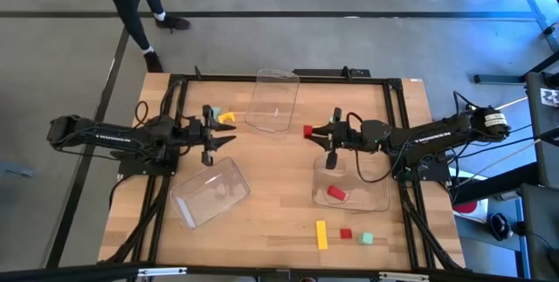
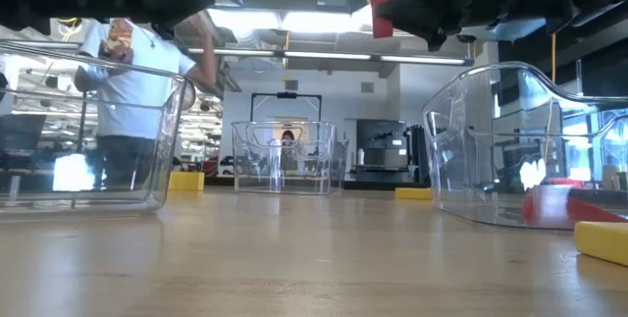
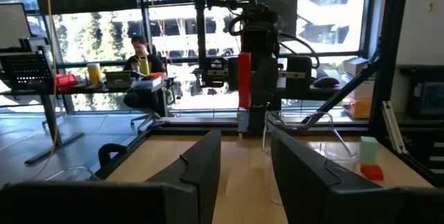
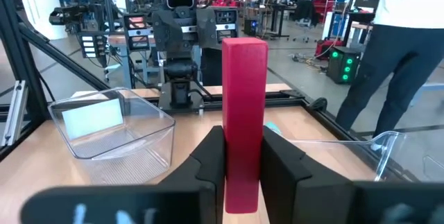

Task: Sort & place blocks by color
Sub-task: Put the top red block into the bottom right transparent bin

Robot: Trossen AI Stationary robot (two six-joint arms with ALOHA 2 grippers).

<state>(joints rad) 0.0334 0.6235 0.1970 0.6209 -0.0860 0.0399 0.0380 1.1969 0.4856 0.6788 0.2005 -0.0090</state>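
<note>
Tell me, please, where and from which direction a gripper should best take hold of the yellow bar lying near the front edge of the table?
Grip the yellow bar across its narrow width at mid-length, coming straight down from above. It lies flat on the table with both long sides free; the small red cube sits apart beside it, so centred fingers probably clear it.

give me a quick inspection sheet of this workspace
surface: wooden table, bare in the middle
job's things: red bar held upright above the table; red block in right tray; yellow bar, small red block, mint block loose at the near edge
clutter: two more clear trays
grippers: right gripper shut on the red bar; left gripper open, empty
cables: along the table frame
surroundings: person's legs beyond the far edge
</note>
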